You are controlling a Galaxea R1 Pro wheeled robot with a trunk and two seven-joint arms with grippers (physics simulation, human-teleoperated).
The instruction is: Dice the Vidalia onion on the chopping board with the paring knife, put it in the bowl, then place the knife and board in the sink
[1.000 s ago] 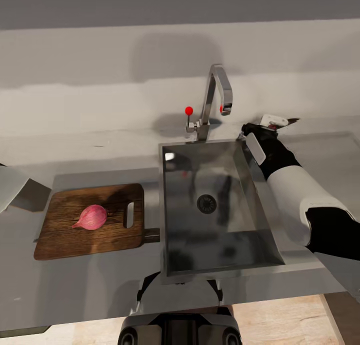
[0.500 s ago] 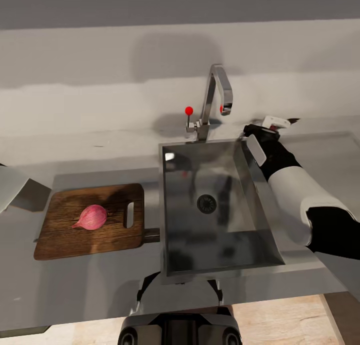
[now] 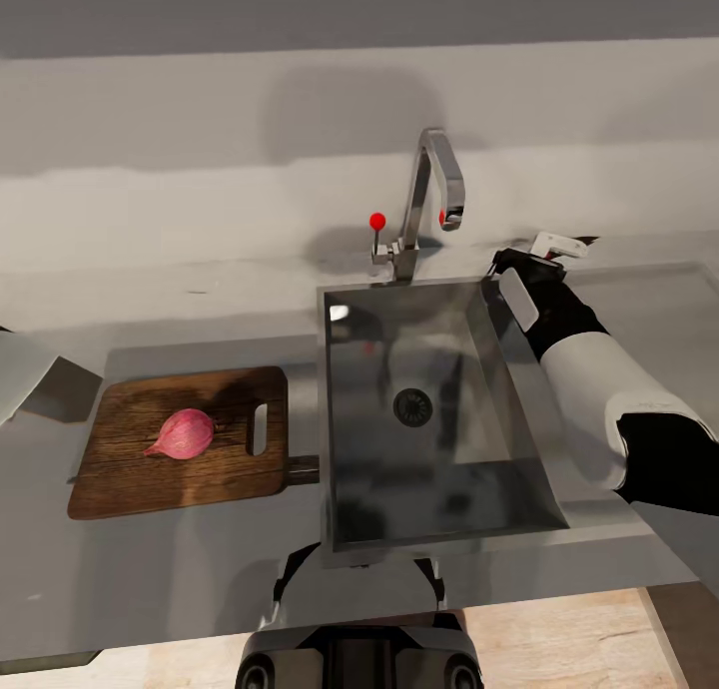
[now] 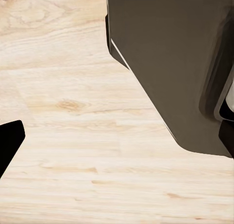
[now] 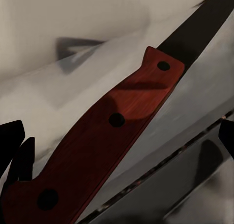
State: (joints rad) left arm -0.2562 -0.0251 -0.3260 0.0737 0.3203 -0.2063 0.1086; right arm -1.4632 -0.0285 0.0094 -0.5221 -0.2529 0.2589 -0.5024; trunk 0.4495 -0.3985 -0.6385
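Behind the sink's (image 3: 429, 409) back right corner, at the right of the head view, the right claw (image 3: 555, 248) reaches toward the knife (image 5: 105, 136), whose dark blade tip pokes out past the claw on the counter (image 3: 200, 310). The wrist view looks straight down on the handle, with the dark fingertips (image 5: 12, 146) at the frame's two edges, well apart and not yet pressing the wood, so I judge the claw released and straddling the handle. The main risk is a poor pinch: the handle runs diagonally across the gap, so closing now could catch it off-centre and let the knife twist or skid on the glossy counter, perhaps over the sink rim close beside it. A grip too near the blade would also leave little control for cutting. The handle is reddish-brown with three dark rivets and flares where it meets the narrow dark pointed blade. Toward the lower left of the head view, the pinkish onion (image 3: 184, 433) lies whole on the brown chopping board (image 3: 130, 469), left of the sink. Whether the left claw is open cannot be told; its camera shows pale wooden floor (image 4: 73, 136) and a dark cabinet (image 4: 165, 53).
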